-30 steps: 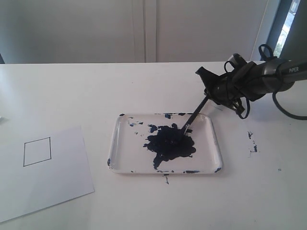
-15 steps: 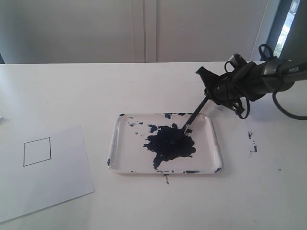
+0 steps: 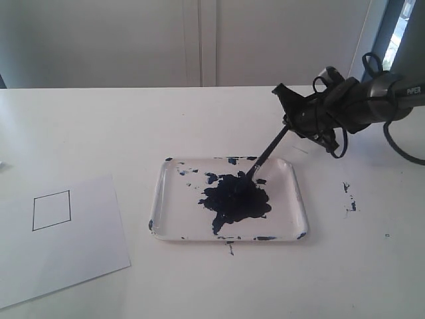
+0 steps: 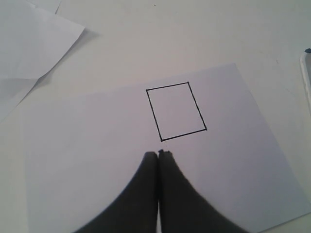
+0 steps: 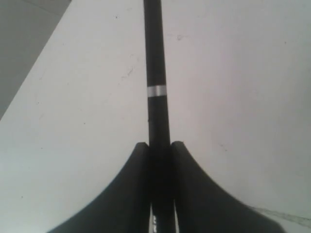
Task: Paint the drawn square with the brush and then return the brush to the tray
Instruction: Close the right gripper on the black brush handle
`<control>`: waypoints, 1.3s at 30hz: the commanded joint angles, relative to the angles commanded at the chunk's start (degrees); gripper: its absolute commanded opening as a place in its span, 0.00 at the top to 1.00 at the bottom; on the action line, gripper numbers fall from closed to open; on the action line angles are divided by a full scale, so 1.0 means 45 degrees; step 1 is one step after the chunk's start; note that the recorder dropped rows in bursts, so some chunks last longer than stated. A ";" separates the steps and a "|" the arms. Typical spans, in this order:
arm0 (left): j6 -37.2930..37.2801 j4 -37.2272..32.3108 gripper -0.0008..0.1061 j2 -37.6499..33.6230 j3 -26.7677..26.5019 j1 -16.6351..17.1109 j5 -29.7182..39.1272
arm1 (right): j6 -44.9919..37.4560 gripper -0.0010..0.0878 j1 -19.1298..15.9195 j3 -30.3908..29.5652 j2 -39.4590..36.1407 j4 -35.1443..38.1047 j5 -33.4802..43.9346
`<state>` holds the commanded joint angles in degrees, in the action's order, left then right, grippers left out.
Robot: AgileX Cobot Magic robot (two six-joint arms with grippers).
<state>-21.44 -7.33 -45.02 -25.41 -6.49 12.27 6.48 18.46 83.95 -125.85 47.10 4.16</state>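
Observation:
The tray lies mid-table with a big dark blue-black paint blob in it. The brush slants down from my right gripper, its tip resting at the blob's far edge. In the right wrist view the black brush with a silver band runs straight out from between the shut fingers of the right gripper. The drawn square sits blank on the white paper at the left. In the left wrist view the left gripper is shut and empty, just short of the square.
The white paper sheet lies at the table's front left. A second loose sheet lies beyond the paper in the left wrist view. Paint flecks mark the table right of the tray. The right arm's black cable loops at the far right.
The right gripper has risen slightly, tilting the brush; its tip stays at the blob's edge. The paper and square are as before.

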 joint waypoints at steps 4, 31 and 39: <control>0.0001 0.0000 0.99 -0.0020 0.0000 0.0000 -0.0024 | -0.0166 0.99 0.0000 0.0000 0.0326 0.0000 0.0161; 0.0157 0.0099 0.99 -0.0803 0.0000 0.0000 0.0288 | 0.1311 0.99 0.0571 -0.1250 0.1598 0.0224 -0.0500; 0.0157 0.0210 0.99 -0.0803 0.0000 0.0000 0.0232 | 0.3323 0.99 0.0975 -0.3556 0.2981 0.0224 -0.2180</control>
<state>-20.74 -6.38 -48.64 -25.41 -6.49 13.31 21.43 22.85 67.94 -112.43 48.11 -5.65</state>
